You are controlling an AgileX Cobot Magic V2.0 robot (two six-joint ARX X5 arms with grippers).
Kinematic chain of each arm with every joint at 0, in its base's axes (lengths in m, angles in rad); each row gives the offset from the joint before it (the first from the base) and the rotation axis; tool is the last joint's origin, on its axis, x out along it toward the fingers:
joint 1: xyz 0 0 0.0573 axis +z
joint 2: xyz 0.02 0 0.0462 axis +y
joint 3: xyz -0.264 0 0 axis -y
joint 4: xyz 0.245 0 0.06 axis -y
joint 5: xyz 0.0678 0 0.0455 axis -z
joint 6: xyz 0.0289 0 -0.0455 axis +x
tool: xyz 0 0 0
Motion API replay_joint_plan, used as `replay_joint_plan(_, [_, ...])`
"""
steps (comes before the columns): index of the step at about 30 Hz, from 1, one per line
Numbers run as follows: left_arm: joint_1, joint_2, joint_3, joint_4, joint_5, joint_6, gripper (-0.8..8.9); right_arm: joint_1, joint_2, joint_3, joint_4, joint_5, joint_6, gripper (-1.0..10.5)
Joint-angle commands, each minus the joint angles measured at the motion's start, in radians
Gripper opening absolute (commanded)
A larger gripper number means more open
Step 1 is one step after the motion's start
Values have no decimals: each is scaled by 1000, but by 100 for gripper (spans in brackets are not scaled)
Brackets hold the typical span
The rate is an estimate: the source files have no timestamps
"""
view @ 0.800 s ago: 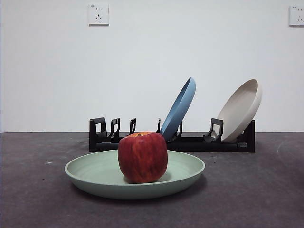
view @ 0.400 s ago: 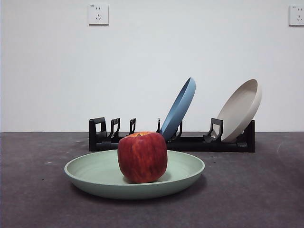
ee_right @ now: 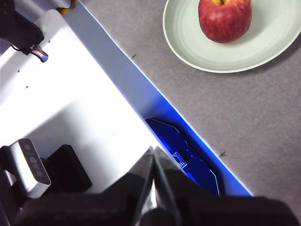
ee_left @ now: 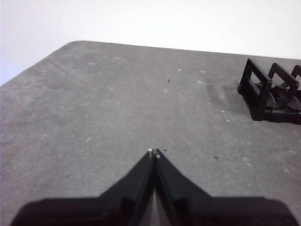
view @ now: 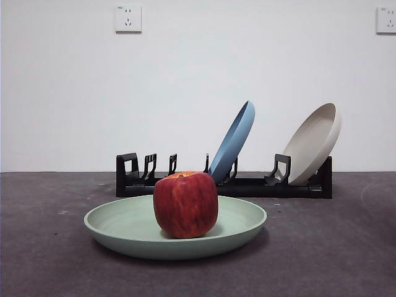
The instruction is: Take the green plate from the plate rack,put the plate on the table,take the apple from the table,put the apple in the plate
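The green plate lies flat on the dark grey table, in front of the black plate rack. The red apple stands upright in the middle of the plate. The right wrist view looks down on the same plate and apple. My right gripper is shut and empty, back over the table's front edge, well away from the plate. My left gripper is shut and empty above bare table, with the rack's end off to one side. Neither arm shows in the front view.
A blue plate and a beige plate lean in the rack. A white robot base with a blue-lit edge and a small camera lies below the right gripper. A white wall with sockets stands behind.
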Motion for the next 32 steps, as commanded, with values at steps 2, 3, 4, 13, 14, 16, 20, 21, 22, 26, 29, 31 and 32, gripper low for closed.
replay_joint_plan(2, [3,-2,-14,3,-1,-6,-3,2,-1,-8,2,1,-5,1])
replay_joint_plan(3, [3,-2,-14,3,-1,-6,-3,-5,-6,-8,6,9,-37,1])
replay_joint_plan(4, [3,-2,-14,3,-1,-6,-3,-20,-14,-8,11,28,-74,1])
replay_joint_plan(13, [3,-2,-14,3,-1,-6,-3,-373,-156,-107,407,-33,-163,1])
replay_joint_plan(14, [3,-2,-14,3,-1,-6,-3,-429,-181,-142,451,-33,-165,1])
replay_joint_plan(16, [3,-2,-14,3,-1,-6,-3,-525,-232,-221,541,-30,-164,1])
replay_joint_plan(20, [3,-2,-14,3,-1,-6,-3,-664,-361,-417,758,-29,-158,1])
replay_joint_plan(21, [3,-2,-14,3,-1,-6,-3,-687,-398,-471,817,-28,-158,1])
replay_joint_plan(22, [3,-2,-14,3,-1,-6,-3,-705,-433,-521,869,-25,-158,1])
replay_joint_plan(26, [3,-2,-14,3,-1,-6,-3,-742,-545,-673,985,8,-154,1])
replay_joint_plan(29, [3,-2,-14,3,-1,-6,-3,-747,-605,-758,1004,59,-125,1])
replay_joint_plan(31, [3,-2,-14,3,-1,-6,-3,-747,-639,-806,1004,61,-113,1])
replay_joint_plan(32, [3,-2,-14,3,-1,-6,-3,-747,-653,-827,1004,61,-108,1])
